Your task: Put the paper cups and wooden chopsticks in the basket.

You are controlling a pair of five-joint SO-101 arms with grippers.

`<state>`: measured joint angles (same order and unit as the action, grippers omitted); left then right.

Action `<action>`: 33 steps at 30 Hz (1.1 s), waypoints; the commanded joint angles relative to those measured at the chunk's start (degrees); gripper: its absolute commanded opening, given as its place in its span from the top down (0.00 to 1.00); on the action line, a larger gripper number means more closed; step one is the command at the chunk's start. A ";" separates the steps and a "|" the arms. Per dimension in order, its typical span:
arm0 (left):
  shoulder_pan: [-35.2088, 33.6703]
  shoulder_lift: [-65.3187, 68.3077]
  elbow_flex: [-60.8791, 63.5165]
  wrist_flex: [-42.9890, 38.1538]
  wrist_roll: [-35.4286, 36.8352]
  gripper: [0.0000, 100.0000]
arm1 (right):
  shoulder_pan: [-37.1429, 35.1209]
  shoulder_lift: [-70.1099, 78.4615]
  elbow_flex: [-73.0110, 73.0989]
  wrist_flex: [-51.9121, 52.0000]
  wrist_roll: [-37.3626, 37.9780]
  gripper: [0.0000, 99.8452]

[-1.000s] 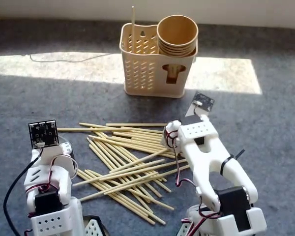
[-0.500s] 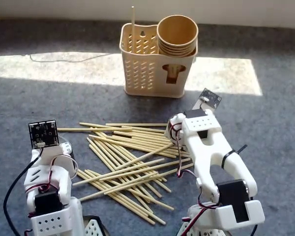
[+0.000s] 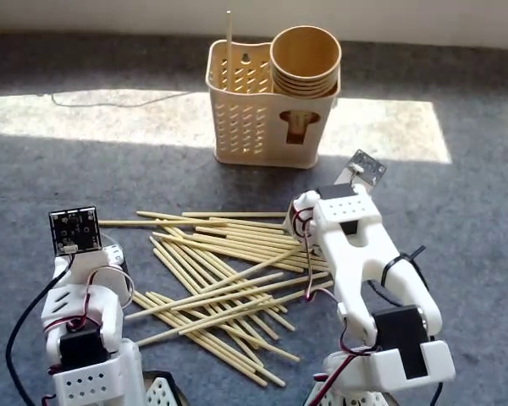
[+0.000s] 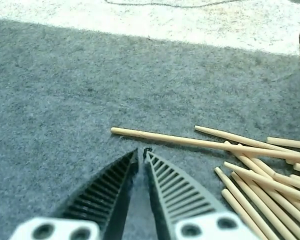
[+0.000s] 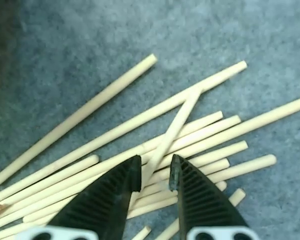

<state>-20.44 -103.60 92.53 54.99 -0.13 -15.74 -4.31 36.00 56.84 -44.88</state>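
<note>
The high camera looks down from behind the arms [image 3: 361, 262]. Both wrist cameras sit close over the chopsticks [image 3: 220, 254], which it also sees.

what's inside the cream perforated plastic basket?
A stack of brown paper cups sits at one end of the cream perforated plastic basket; a single wooden chopstick stands upright at the other. The basket's walls hide its floor, so anything lying low cannot be seen.

Left arm [image 3: 80, 313] tucked back over its base, right arm [image 3: 364, 271] stretched forward.
Left gripper [image 4: 141, 152] angled down and ahead, jaws all but closed, tips nearly meeting; right gripper [image 5: 155, 172] tipped steeply downward, jaws parted by a narrow gap.
</note>
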 commanded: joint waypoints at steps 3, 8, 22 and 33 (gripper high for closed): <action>-0.48 -0.66 -0.75 0.09 -0.18 0.96 | 0.13 3.21 -2.77 -1.71 -0.26 0.89; -0.48 -0.66 -0.66 0.09 -0.18 0.96 | 0.22 6.37 -2.77 -1.54 -0.18 0.94; -0.48 -0.66 -0.57 0.09 -0.26 0.96 | 0.31 -11.65 -1.80 0.22 -0.18 0.99; -0.48 -0.66 -0.57 0.09 -0.26 0.96 | 0.13 -31.87 -2.33 5.58 5.54 0.99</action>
<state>-20.44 -103.60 92.53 54.99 -0.13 -15.65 -30.07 34.42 61.93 -41.71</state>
